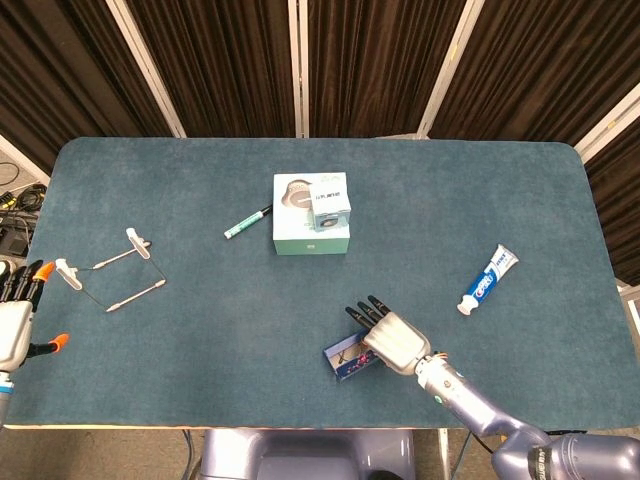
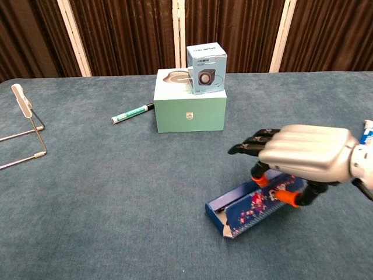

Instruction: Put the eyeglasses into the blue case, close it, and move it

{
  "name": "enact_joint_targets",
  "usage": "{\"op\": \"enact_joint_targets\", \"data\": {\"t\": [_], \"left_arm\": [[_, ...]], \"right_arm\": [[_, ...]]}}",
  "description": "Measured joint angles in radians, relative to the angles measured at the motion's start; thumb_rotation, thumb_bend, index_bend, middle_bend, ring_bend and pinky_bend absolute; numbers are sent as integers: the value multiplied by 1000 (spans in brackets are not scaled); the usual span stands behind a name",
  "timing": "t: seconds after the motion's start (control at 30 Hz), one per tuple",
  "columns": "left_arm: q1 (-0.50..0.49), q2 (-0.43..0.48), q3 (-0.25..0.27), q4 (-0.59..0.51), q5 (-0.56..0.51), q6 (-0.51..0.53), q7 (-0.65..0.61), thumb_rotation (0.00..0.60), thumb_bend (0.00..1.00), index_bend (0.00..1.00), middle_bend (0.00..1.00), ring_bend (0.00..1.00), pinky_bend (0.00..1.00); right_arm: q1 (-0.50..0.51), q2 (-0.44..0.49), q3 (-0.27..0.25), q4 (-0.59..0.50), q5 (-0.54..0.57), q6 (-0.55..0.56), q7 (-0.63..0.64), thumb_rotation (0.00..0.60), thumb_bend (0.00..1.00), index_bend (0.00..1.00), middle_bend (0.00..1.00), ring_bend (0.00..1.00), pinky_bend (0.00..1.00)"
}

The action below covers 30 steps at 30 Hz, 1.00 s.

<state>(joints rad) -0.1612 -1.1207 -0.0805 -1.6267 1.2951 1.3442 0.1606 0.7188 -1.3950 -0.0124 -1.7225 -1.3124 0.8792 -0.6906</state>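
The blue case (image 1: 343, 360) (image 2: 250, 209), patterned on its side and with its lid up, sits near the table's front edge, slanted with its right end raised. In the head view the eyeglasses (image 1: 349, 354) show inside it; the chest view hides them. My right hand (image 1: 389, 338) (image 2: 300, 154) grips the case's right end, fingers arched over the top and orange-tipped thumb against its front side. My left hand (image 1: 14, 328) hangs off the table's left edge, fingers apart, holding nothing.
A teal box (image 1: 310, 235) (image 2: 189, 114) with a small speaker box (image 1: 330, 203) (image 2: 207, 67) on top stands mid-table. A green marker (image 1: 246, 222) (image 2: 131, 113) lies to its left, a wire stand (image 1: 110, 270) (image 2: 23, 125) further left, and a toothpaste tube (image 1: 488, 280) at right.
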Motion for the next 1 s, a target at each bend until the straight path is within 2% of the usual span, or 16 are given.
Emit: {"op": "enact_joint_targets", "data": {"t": [0.13, 0.4, 0.47, 0.5, 0.53, 0.63, 0.73, 0.83, 1.0], "left_arm": [[0, 1, 0, 3, -4, -3, -1, 600, 0, 0, 0, 0, 0], [0, 1, 1, 1, -5, -4, 3, 600, 0, 0, 0, 0, 0], [-1, 0, 1, 3, -7, -5, 6, 600, 0, 0, 0, 0, 0], [-1, -1, 1, 3, -8, -6, 6, 600, 0, 0, 0, 0, 0], [-1, -1, 1, 3, -8, -6, 6, 600, 0, 0, 0, 0, 0], [-2, -1, 0, 6, -12, -8, 5, 600, 0, 0, 0, 0, 0], [-3, -2, -1, 9, -14, -11, 4, 600, 0, 0, 0, 0, 0], [-4, -3, -1, 10, -16, -13, 8, 600, 0, 0, 0, 0, 0], [-4, -3, 0, 7, -15, -10, 11, 600, 0, 0, 0, 0, 0]], "right_arm": [[22, -30, 29, 5, 61, -6, -48, 600, 504, 637, 0, 0, 0], [53, -97, 48, 50, 138, -6, -104, 600, 500, 611, 0, 0, 0], [60, -115, 51, 64, 150, -3, -113, 600, 473, 515, 0, 0, 0], [62, -122, 52, 70, 153, -1, -117, 600, 421, 418, 0, 0, 0], [64, -129, 53, 76, 155, 4, -119, 600, 344, 313, 0, 0, 0], [64, -143, 59, 81, 148, 31, -118, 600, 129, 122, 0, 0, 0], [58, -153, 67, 79, 107, 75, -102, 600, 66, 68, 0, 0, 0], [52, -148, 77, 53, 58, 115, -62, 600, 66, 56, 0, 0, 0], [54, -97, 84, -17, 54, 104, -30, 600, 67, 16, 0, 0, 0]]}}
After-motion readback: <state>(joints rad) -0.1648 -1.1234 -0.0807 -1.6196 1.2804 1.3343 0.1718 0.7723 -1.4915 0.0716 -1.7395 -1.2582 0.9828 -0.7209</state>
